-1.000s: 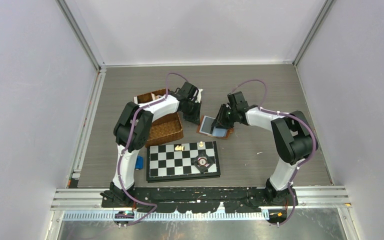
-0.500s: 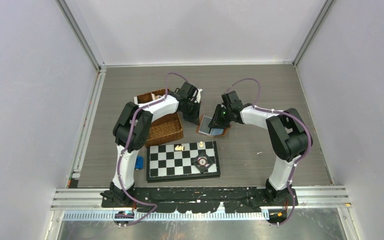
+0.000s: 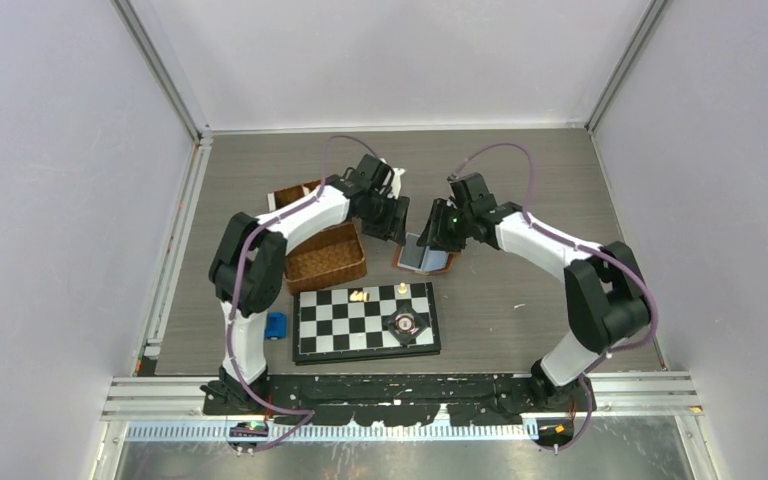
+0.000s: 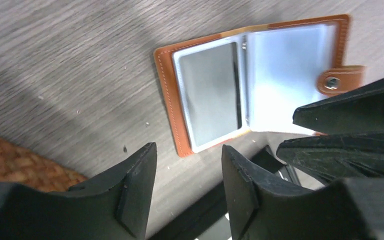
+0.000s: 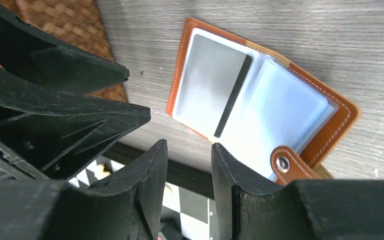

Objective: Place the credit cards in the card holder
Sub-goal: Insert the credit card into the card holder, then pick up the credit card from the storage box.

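The tan card holder lies open on the grey table, snap tab to one side. A grey credit card with a dark stripe sits in its left pocket, and pale sleeves fill the other half. My left gripper hovers open just beside the holder's edge, nothing between its fingers. My right gripper is also open and empty, close over the holder's near edge. In the top view both grippers, left and right, flank the holder.
A brown wicker basket stands left of the holder, close under the left arm. A chessboard with a few pieces lies in front of the holder. A small blue object sits left of the board.
My left gripper's jaws have gone from shut to open and its arm has shifted slightly. My right gripper has risen over the holder and widened.
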{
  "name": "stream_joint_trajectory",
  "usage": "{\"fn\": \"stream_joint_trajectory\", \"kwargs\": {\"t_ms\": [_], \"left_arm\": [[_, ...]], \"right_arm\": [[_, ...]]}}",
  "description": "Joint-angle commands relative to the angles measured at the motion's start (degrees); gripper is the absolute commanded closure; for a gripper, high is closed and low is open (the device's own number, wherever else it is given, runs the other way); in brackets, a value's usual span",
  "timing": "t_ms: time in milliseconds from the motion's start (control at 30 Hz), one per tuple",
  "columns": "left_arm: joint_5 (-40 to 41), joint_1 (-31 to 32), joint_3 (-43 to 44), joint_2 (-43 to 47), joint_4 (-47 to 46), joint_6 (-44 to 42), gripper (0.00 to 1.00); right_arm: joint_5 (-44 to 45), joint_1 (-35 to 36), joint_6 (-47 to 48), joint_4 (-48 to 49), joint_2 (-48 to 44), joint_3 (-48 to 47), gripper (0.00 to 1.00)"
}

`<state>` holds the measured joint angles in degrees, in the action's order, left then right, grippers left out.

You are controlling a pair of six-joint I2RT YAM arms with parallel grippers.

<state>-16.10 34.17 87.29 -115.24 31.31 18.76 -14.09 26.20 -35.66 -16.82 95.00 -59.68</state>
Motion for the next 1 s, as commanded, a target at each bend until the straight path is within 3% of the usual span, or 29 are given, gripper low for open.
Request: {"fn": "stream_joint_trajectory", "kwargs": {"t_ms": [0, 267, 400, 600, 967], "left_arm": [[0.4, 0.1, 2.6, 7.8, 2.4, -2.6, 0.45], [8.1, -1.0, 2.4, 15.4, 8.3, -6.2, 0.31], [13.4, -4.3, 1.1, 18.7, 11.3, -6.7, 0.26], [15.4, -11.3, 1.3, 21.0, 15.5, -6.2, 0.25], [35.1, -22.6, 2.3, 17.0, 15.3, -10.8, 0.21]], "right_arm": [[1.8, 0.3, 2.2, -3.0, -5.7, -0.2, 0.57], [6.3, 0.2, 3.5, -5.1, -8.2, 0.3, 0.54], [12.4, 0.2, 4.5, -7.4, -9.6, 0.4, 0.47], [17.1, -0.2, 5.1, -8.5, -9.6, 1.2, 0.42], [16.6, -1.6, 6.6, -5.9, -9.4, 3.4, 0.37]]}}
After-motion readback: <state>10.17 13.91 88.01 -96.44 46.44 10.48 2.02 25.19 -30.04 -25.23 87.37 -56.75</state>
